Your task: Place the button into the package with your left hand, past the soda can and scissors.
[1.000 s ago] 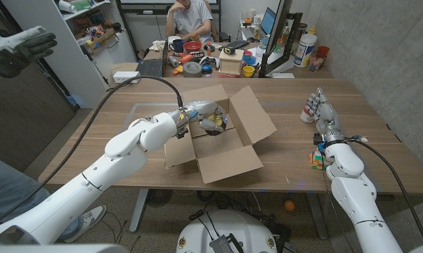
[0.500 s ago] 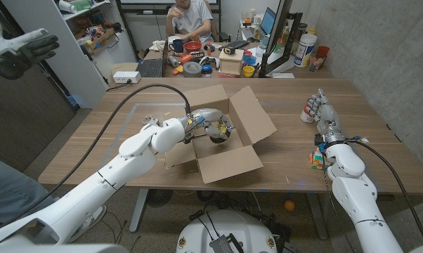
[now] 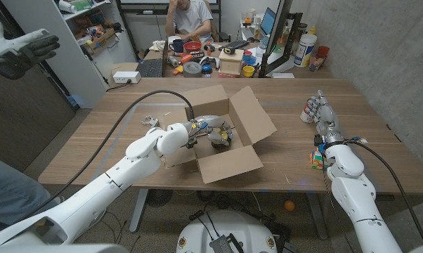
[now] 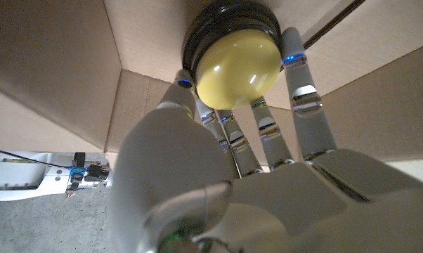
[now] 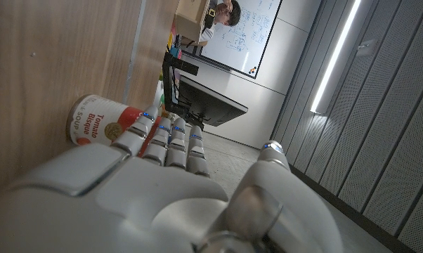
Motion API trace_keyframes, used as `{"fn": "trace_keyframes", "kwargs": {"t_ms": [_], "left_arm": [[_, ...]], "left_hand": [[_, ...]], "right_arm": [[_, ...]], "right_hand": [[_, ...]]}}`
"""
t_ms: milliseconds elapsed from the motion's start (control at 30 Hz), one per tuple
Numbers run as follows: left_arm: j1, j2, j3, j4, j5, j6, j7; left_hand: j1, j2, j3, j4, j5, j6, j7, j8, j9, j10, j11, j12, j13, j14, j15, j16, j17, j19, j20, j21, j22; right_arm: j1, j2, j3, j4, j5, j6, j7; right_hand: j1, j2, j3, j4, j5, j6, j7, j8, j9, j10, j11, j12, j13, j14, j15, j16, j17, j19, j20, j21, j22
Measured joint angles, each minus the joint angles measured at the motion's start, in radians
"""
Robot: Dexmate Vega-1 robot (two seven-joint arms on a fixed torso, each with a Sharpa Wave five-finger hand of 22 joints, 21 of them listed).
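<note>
Button (image 4: 238, 65) grasped by left hand (image 4: 232, 183) inside box (image 3: 222, 133); wrist view shows fingertip contact

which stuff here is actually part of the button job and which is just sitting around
Part of the job:
- button, yellow dome on a black base, held by the left robot hand
- cardboard box, open, with that robot hand inside it

Just lying about:
- tomato soup can by the right robot hand
- colour cube near the right arm
- scissors on the table left of the box
</note>
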Motion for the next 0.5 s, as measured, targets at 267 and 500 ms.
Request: {"fn": "trace_keyframes", "kwargs": {"t_ms": [267,500], "left_arm": [[-0.002,-0.001,0.006,0.004,-0.001,0.012,-0.014],[-0.006,0.005,0.008,-0.002,-0.001,0.025,-0.034]], "left_hand": [[0.017,0.015,-0.027,0.03,0.0,-0.153,-0.025,-0.064,-0.011,-0.085,0.006,-0.073,-0.013,-0.061,-0.05,-0.028,-0.018,-0.133,0.029,-0.024,0.0],[-0.074,-0.023,-0.072,0.052,0.013,-0.411,-0.053,-0.19,-0.016,-0.279,0.039,-0.133,-0.053,-0.256,0.03,-0.034,-0.069,-0.274,0.101,-0.037,-0.005]], "right_arm": [[0.008,0.001,-0.005,0.01,0.0,0.002,0.004],[0.011,0.001,-0.008,0.015,0.0,0.002,0.006]], "right_hand": [[0.0,0.0,0.0,0.0,0.0,0.0,0.0,0.0,0.0,0.0,0.0,0.0,0.0,0.0,0.0,0.0,0.0,0.0,0.0,0.0,0.0],[0.0,0.0,0.0,0.0,0.0,0.0,0.0,0.0,0.0,0.0,0.0,0.0,0.0,0.0,0.0,0.0,0.0,0.0,0.0,0.0,0.0]]}}
